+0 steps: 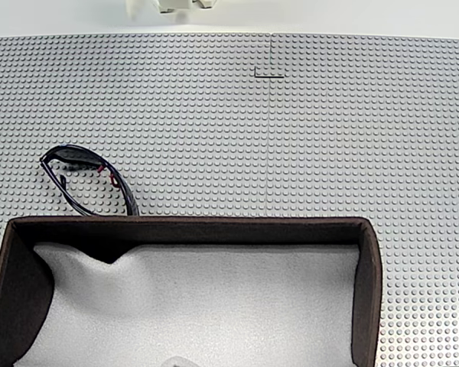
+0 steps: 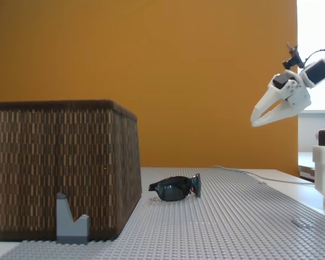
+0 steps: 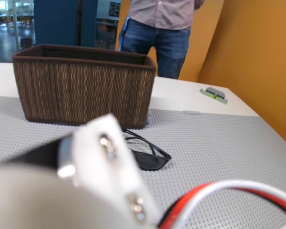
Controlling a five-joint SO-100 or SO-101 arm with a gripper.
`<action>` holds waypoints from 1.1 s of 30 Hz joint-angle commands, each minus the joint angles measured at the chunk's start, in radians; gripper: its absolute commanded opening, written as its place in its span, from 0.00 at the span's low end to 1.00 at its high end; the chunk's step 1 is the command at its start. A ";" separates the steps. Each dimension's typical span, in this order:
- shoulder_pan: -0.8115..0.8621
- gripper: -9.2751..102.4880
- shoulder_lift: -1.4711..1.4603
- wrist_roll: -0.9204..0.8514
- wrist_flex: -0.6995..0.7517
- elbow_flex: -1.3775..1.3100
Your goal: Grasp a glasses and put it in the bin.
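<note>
In the wrist view, a blurry white arm part (image 3: 109,167) is hiding the left end of the glasses (image 3: 150,155). The top edge is cutting off the person (image 3: 159,28). In a fixed view, the bottom edge is cutting off the bin (image 1: 367,290)

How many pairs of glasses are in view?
1. The glasses lie on the studded grey mat, just outside the bin, near its upper-left corner in a fixed view. None shows inside the bin; part of its interior is out of frame.
</note>
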 commanded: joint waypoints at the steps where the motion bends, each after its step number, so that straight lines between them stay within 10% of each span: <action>1: 0.066 0.08 -0.077 -0.014 -0.037 -0.041; 17: 0.419 0.17 -0.506 0.021 -0.374 -0.026; 33: 0.282 0.28 -0.922 0.169 -0.492 -0.081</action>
